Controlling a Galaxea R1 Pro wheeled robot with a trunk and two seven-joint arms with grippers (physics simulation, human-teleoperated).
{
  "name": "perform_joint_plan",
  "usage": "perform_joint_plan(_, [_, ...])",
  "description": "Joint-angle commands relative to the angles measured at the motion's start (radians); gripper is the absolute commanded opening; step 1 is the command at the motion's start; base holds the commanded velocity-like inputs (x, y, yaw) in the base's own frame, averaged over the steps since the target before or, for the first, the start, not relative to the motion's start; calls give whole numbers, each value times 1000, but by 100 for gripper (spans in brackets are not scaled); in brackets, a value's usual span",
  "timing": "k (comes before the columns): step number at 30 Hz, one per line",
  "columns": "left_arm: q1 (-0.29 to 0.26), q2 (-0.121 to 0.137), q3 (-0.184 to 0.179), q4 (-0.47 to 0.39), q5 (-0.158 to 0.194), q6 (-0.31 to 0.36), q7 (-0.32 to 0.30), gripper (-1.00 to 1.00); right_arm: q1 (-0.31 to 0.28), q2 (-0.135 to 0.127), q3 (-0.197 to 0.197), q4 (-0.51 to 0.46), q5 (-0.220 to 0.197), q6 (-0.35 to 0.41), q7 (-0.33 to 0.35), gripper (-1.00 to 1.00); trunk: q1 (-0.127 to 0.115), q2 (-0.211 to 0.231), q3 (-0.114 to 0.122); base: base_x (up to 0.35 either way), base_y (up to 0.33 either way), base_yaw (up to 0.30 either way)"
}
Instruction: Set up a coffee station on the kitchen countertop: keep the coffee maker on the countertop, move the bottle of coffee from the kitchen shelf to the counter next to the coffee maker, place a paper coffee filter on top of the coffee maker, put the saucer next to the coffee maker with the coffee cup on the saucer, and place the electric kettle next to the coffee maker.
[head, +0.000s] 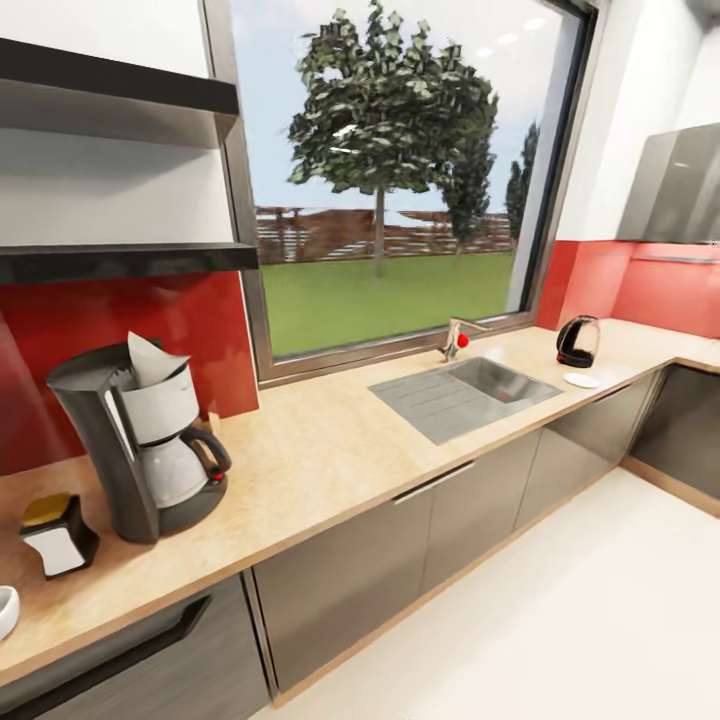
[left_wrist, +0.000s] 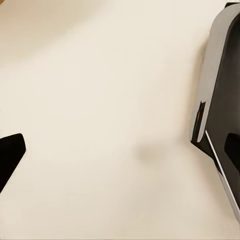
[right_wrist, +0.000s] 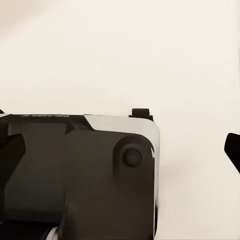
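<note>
Kettle (head: 578, 341) and saucer (head: 582, 380) far along countertop (head: 330, 450) from filter-topped coffee maker (head: 145, 445) and bottle (head: 58, 535); jaws open and empty; advised: drive close before reaching.

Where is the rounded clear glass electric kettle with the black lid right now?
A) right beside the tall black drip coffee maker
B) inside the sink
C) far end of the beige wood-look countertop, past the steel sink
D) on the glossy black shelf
C: in the head view the rounded clear glass electric kettle stands on the beige wood-look countertop beyond the steel sink, with a small white dish just in front of it, well apart from the tall black drip coffee maker.
</note>
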Motion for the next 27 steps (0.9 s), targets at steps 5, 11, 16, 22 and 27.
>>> perform_joint_plan(5, [1, -1, 4, -3, -4, 3, 0, 100, 0, -1, 8, 0, -10, 5, 2, 100, 1, -1, -1, 0, 0, -291])
perform_joint_plan(11, [1, -10, 4, -2, -7, 6, -1, 100, 0, -1, 8, 0, -10, 5, 2, 100, 1, -1, -1, 0, 0, -291])
perform_joint_plan(16, [1, -14, 4, -2, -10, 7, -1, 100, 0, -1, 8, 0, -10, 5, 2, 100, 1, -1, -1, 10, -21, -291])
perform_joint_plan(22, [1, -17, 2, -2, -12, 7, -1, 100, 0, -1, 8, 0, -10, 5, 2, 100, 1, -1, -1, 103, -186, -291])
perform_joint_plan(27, [1, -17, 2, -2, -13, 7, 0, 100, 0, -1, 9, 0, -10, 5, 2, 100, 1, -1, -1, 165, -231, -291])
